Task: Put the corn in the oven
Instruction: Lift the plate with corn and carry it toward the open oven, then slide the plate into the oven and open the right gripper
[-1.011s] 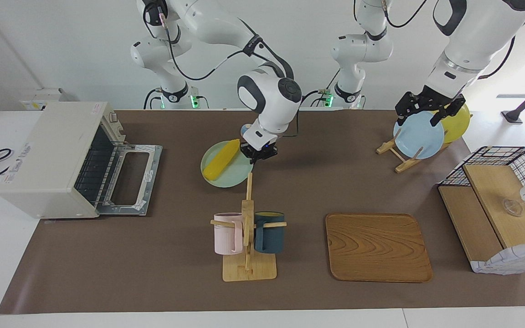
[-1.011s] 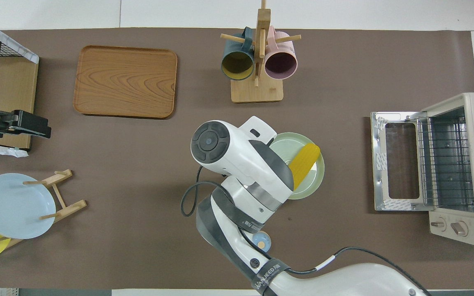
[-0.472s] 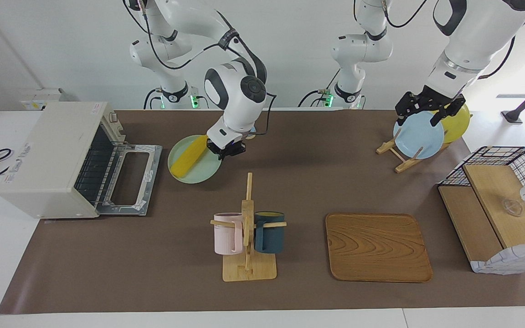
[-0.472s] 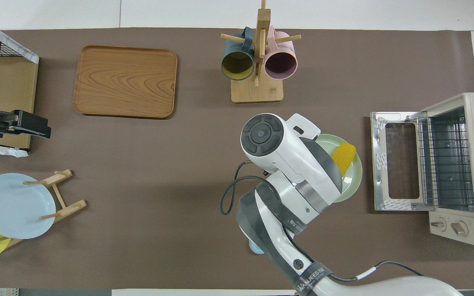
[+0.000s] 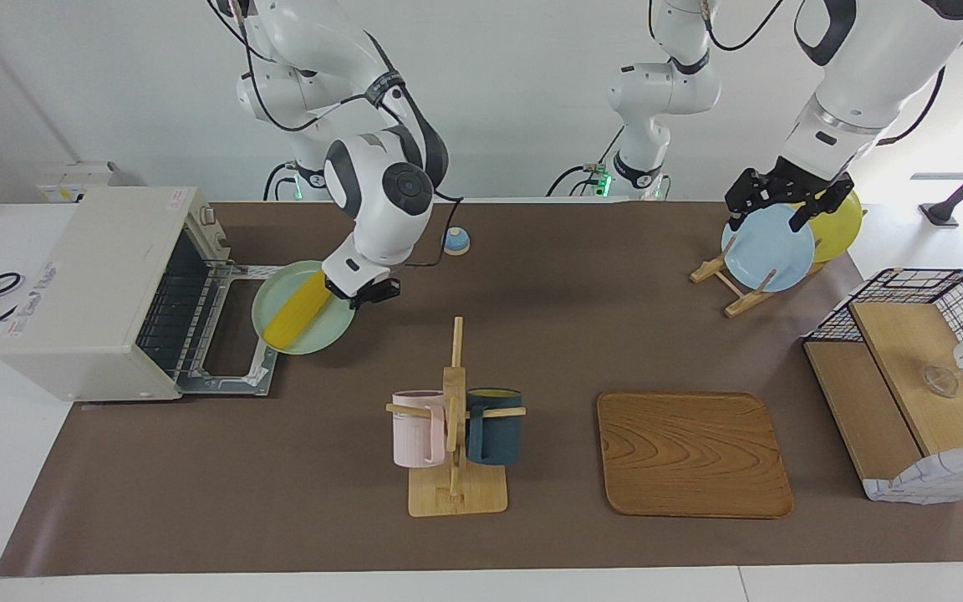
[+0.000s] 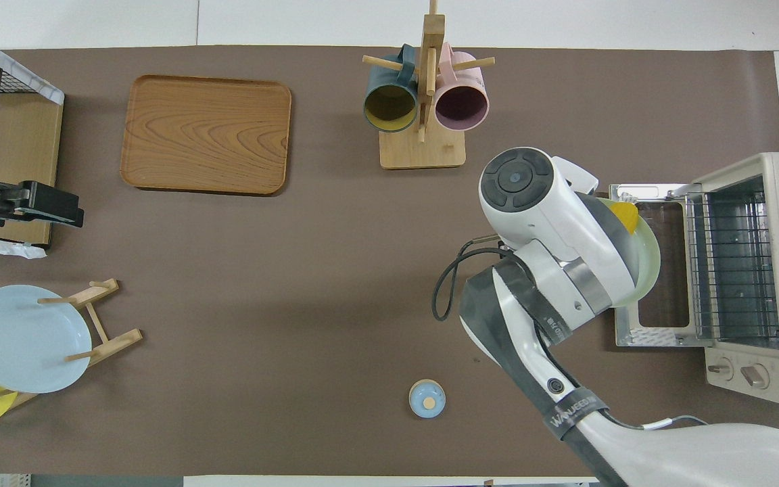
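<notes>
The corn (image 5: 296, 313) lies on a pale green plate (image 5: 285, 288) that the right gripper (image 5: 362, 291) holds up by its rim, fingers clamped together on the plate's edge, over the outer edge of the oven's lowered door (image 5: 235, 330); in the overhead view only a yellow tip of the corn (image 6: 626, 215) shows past the arm; the oven (image 5: 101, 288), the biggest thing on the table, stands at the right arm's end with its wire rack bare; a wooden tray (image 5: 693, 454) lies toward the left arm's end, farther from the robots than the plate rack (image 5: 728, 280); the mug stand (image 5: 455, 435) holds a pink mug (image 5: 417, 428) and a dark blue mug (image 5: 495, 426); the left gripper (image 5: 770, 203) waits high up near the blue plate (image 5: 767, 248) in the rack, fingers apart; a small blue knob (image 5: 456, 241) sits near the robots.
</notes>
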Robot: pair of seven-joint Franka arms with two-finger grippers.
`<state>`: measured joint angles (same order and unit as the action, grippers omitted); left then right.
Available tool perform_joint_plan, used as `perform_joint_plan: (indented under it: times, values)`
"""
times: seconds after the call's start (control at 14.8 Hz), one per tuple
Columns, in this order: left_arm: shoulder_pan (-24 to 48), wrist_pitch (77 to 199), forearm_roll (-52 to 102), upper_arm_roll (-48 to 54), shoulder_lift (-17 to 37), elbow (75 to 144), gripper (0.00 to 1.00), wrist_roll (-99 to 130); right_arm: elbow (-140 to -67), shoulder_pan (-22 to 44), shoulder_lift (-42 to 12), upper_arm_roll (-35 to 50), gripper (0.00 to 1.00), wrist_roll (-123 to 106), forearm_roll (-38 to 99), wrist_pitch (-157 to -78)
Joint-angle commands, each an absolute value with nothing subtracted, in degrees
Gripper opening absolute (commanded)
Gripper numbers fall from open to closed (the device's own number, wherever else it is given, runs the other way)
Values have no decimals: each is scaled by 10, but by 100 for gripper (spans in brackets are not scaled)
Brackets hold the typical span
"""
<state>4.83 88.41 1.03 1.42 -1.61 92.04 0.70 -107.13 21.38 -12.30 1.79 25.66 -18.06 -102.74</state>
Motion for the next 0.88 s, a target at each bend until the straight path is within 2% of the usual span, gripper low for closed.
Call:
perform_joint_plan:
  times: [0.0,0.4,0.81]
  values:
    - [40,889,-1,19,-28,933,100,1,-1092,193,-105,24,0,230,-194,-1041]
    - [40,889,-1,19,-28,933,100,1,-1104,125,-91,24,0,141,-205,-1063]
    - [40,889,-1,19,-28,933,100,1,-1160,101,-46,24,0,123,-215,-1066]
